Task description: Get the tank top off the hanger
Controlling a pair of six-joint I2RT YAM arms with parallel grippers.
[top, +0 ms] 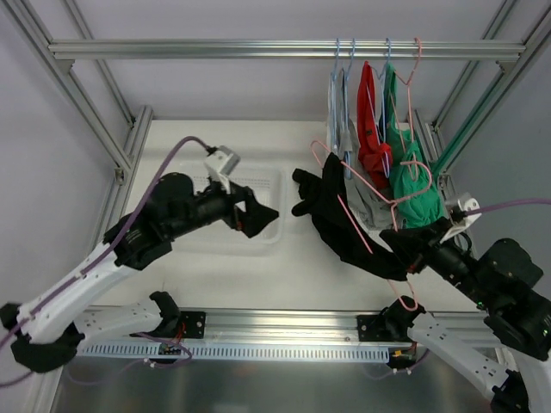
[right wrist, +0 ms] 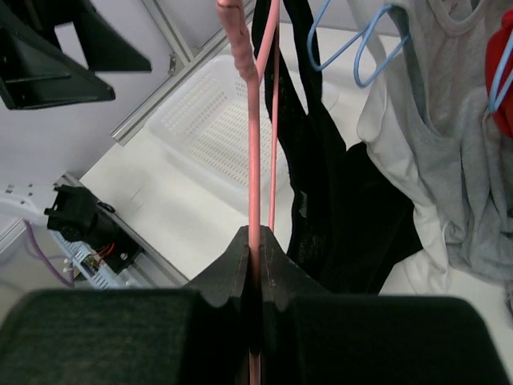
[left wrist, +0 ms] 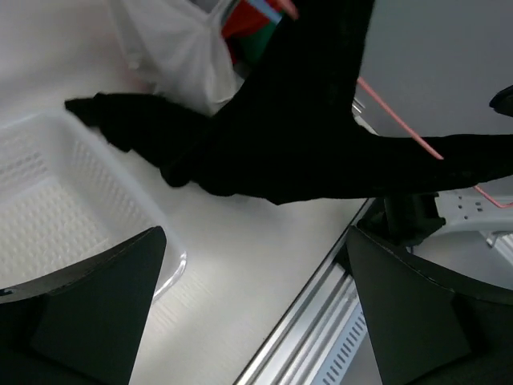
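Observation:
A black tank top [top: 340, 225] drapes over a pink hanger [top: 355, 225] that is held high over the table, off the rail. My right gripper [right wrist: 255, 249] is shut on the pink hanger [right wrist: 253, 144], which runs straight up from the jaws, with the black tank top [right wrist: 337, 200] hanging just right of it. My left gripper [top: 258, 213] is open, a short way left of the garment's loose end. In the left wrist view the tank top [left wrist: 304, 120] stretches across above the open fingers [left wrist: 88, 305], apart from them, with nothing between them.
A white perforated basket [top: 267, 176] sits under the left gripper. Grey [top: 344, 120], red [top: 372, 129] and green [top: 413, 185] garments hang on hangers from the rail [top: 215, 49] at the back right. Aluminium frame posts stand on both sides.

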